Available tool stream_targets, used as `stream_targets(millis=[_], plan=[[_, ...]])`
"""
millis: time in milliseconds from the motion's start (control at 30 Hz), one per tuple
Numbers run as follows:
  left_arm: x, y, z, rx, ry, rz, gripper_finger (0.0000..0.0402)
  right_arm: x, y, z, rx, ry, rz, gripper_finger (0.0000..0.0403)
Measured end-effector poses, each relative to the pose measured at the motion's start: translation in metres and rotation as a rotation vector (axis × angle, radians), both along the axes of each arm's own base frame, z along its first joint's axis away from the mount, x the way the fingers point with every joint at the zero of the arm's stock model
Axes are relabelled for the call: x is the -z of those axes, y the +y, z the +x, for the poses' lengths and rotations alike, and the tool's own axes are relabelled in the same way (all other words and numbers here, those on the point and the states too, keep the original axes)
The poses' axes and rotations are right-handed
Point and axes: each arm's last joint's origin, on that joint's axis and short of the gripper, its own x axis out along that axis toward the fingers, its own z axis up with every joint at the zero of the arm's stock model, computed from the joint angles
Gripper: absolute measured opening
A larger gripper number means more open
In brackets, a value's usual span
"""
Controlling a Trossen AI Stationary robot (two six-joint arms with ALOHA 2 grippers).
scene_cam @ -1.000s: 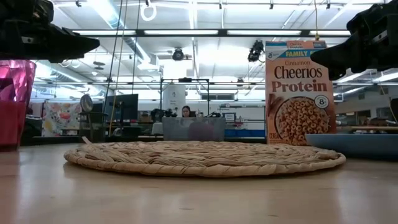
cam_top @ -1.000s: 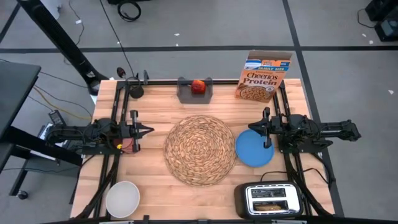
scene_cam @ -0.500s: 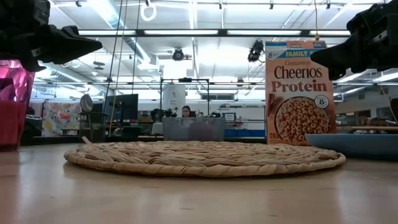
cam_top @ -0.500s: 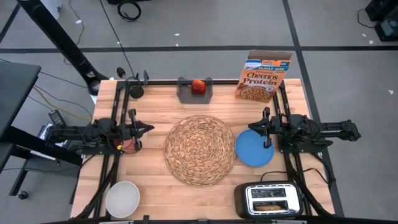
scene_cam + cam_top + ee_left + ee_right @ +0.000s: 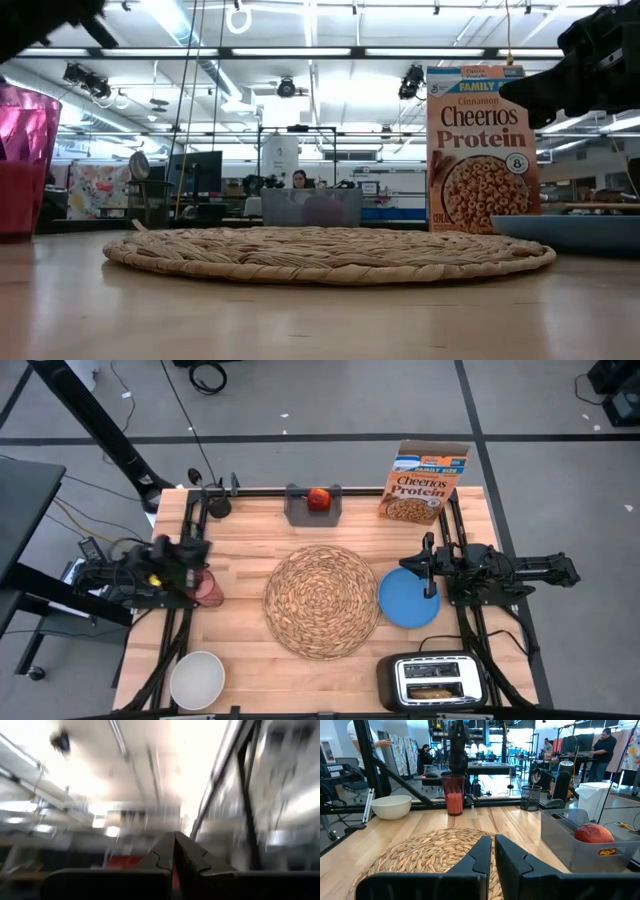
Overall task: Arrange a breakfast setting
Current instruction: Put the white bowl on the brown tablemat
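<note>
The round straw placemat [image 5: 322, 600] lies at the table's middle. The blue plate [image 5: 408, 598] lies to its right and the red cup [image 5: 210, 588] stands to its left. The white bowl [image 5: 197, 678] sits near left. The apple [image 5: 318, 499] rests in the grey tray. The Cheerios box [image 5: 425, 484] stands far right. A toast slice [image 5: 432, 690] sits in the toaster. The spoon [image 5: 535, 776] stands in a dark mesh holder. My left gripper [image 5: 196, 552] is shut, tipped upward beside the cup. My right gripper [image 5: 430, 570] is shut over the plate's far edge.
The black-and-silver toaster [image 5: 433, 680] stands at the near right corner. The grey tray [image 5: 314, 508] sits at the far edge. The dark mesh holder [image 5: 216, 507] is at the far left. Black frame rails run along both sides of the table.
My left gripper has drawn back toward the table's left edge, risen and tipped upward, so its wrist view now looks at the ceiling, blurred. The red cup stands where it was. My right arm has kept still.
</note>
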Motion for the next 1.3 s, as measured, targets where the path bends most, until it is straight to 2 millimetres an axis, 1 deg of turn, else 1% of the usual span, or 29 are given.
stream_targets(millis=[67,300,367,400,500,600,700,833,933,1000,1100,1167,1300], plan=[[-0.005,0.0,-0.006,0.052,-0.097,-0.046,0.0018,0.0,0.0,0.0,0.0,-0.001,0.0,0.0034],[-0.016,0.001,-0.024,0.346,-0.363,-0.244,0.0018,-0.001,0.0,0.0,0.0,-0.009,0.0,0.0034],[-0.017,0.001,-0.026,0.39,-0.382,-0.271,0.0018,-0.001,0.0,0.0,0.0,-0.009,0.0,0.0034],[-0.017,0.001,-0.023,0.388,-0.355,-0.276,0.0018,-0.001,0.0,0.0,0.0,-0.009,0.0,0.0034],[-0.024,0.0,-0.012,0.43,-0.179,-0.325,0.0018,-0.001,0.0,0.0,0.0,-0.01,0.0,0.0034],[-0.047,-0.003,-0.004,0.476,0.056,-0.32,0.0017,-0.001,0.0,0.0,0.0,-0.009,0.0,0.0034],[-0.075,-0.006,0.003,0.519,0.269,-0.307,0.0012,-0.001,0.0,0.0,0.0,-0.009,0.0,0.0034],[-0.106,-0.012,0.018,0.67,0.53,-0.346,0.0005,-0.001,0.0,0.0,0.0,-0.009,0.0,0.0034],[-0.123,-0.02,0.033,0.782,0.661,-0.426,0.0004,-0.001,0.0,0.0,0.0,-0.009,0.0,0.0034],[-0.131,-0.029,0.044,0.842,0.734,-0.471,0.0003,-0.001,0.0,0.0,0.0,-0.009,0.0,0.0034],[-0.14,-0.049,0.063,0.897,0.86,-0.545,0.0003,-0.001,0.0,0.0,0.0,-0.009,0.0,0.0034],[-0.146,-0.066,0.075,0.9,0.954,-0.594,0.0002,-0.001,0.0,0.0,0.0,-0.009,0.0,0.0034],[-0.154,-0.101,0.094,0.832,1.174,-0.745,0.0002,-0.001,0.0,0.0,0.0,-0.009,0.0,0.0034]])
